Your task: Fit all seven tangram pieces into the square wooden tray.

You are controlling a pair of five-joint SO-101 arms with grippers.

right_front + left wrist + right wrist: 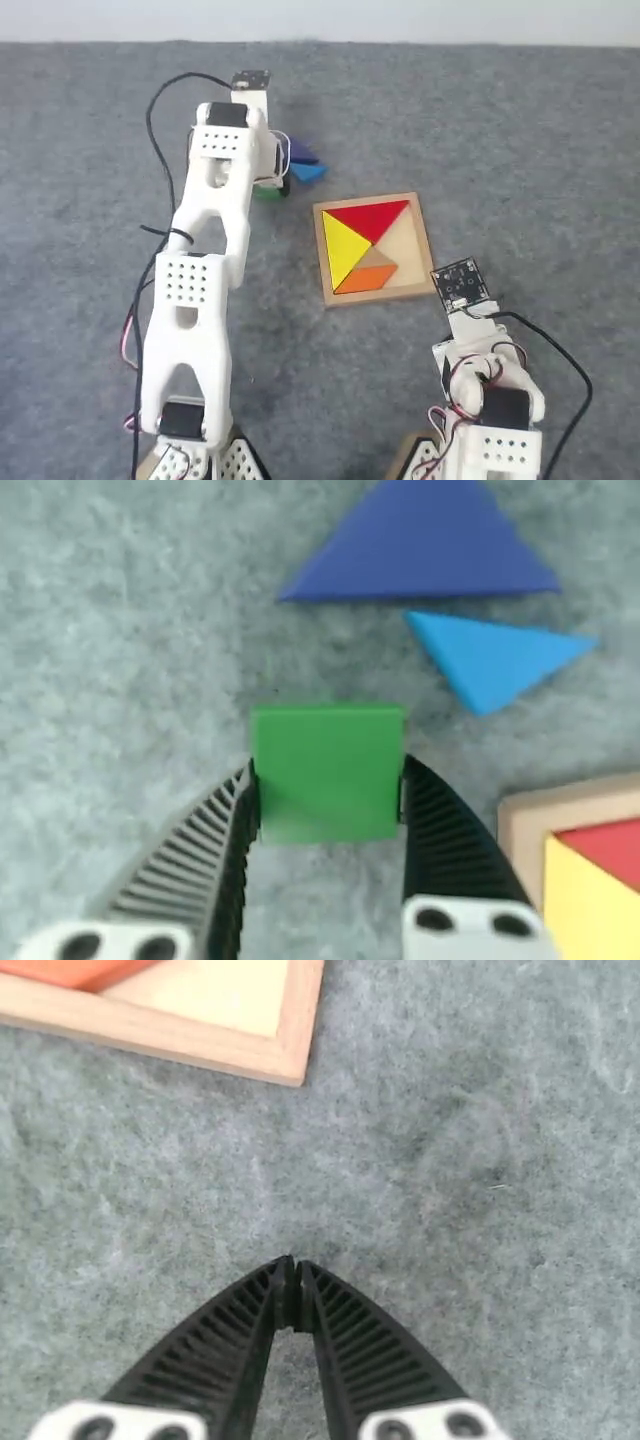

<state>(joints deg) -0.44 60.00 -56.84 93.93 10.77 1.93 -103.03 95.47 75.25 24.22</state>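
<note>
Being clamped by the left gripper (328, 772), the green square (325, 755) is located just beside the wooden tray (405, 250); the right gripper (290, 1265) is closed on nothing near the tray's corner.

One square wooden tray (380, 297) holds four pieces: red triangle (372, 218), yellow triangle (343, 248), orange piece (366, 279), tan piece (377, 258). Three more sit outside: dark blue triangle (425, 545), light blue triangle (495, 658), green square (327, 770).

- gripper (327, 775) clamps the green square (327, 765) on the grey worktop (120, 630);
- dark blue triangle (425, 545) and light blue triangle (495, 655) lie just beyond;
- wooden tray (525, 820) corner nearby, holding red piece (605, 835) and yellow piece (590, 895)
</note>
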